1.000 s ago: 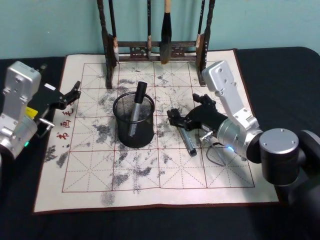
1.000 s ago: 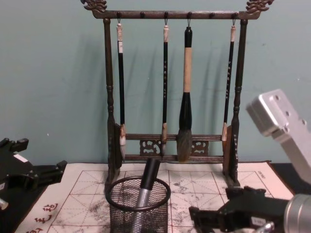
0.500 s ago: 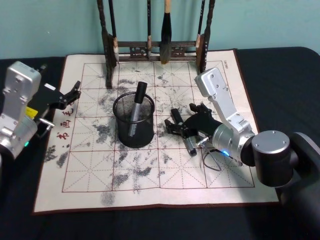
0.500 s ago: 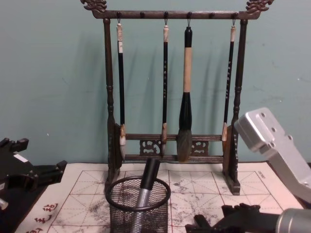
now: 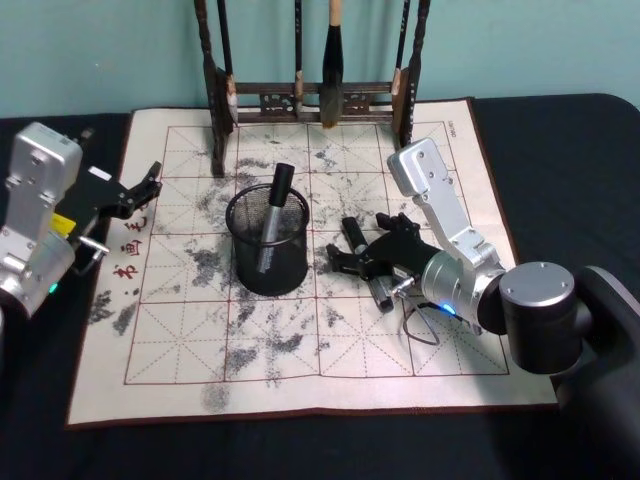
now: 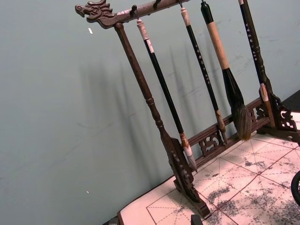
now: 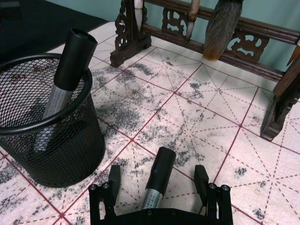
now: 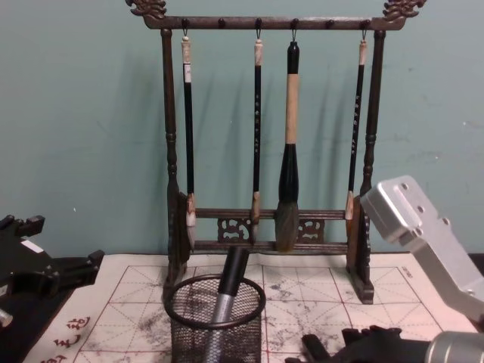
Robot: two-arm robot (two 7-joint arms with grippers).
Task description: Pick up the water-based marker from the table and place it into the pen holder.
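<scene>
A water-based marker [image 5: 366,264], grey with a black cap, lies on the table's cream mat [image 5: 200,340] just right of the pen holder [image 5: 268,270]. My right gripper [image 5: 362,256] is low over it and open. In the right wrist view the marker [image 7: 158,178] lies between the two fingers [image 7: 114,178], which stand apart from it on both sides. The black mesh pen holder [image 7: 47,136] stands close by and holds another marker [image 7: 70,61], which leans against its rim. My left gripper [image 5: 140,190] is parked open at the mat's left edge.
A tall dark wooden brush rack [image 5: 300,100] with several hanging brushes stands at the mat's far edge, behind the holder [image 8: 215,325]. A thin wire loop [image 5: 425,322] trails on the mat beside my right wrist. Bare mat lies in front of the holder.
My right arm has shifted left and sunk toward the mat, and its open fingers now straddle the lying marker. The left arm and the holder have not moved.
</scene>
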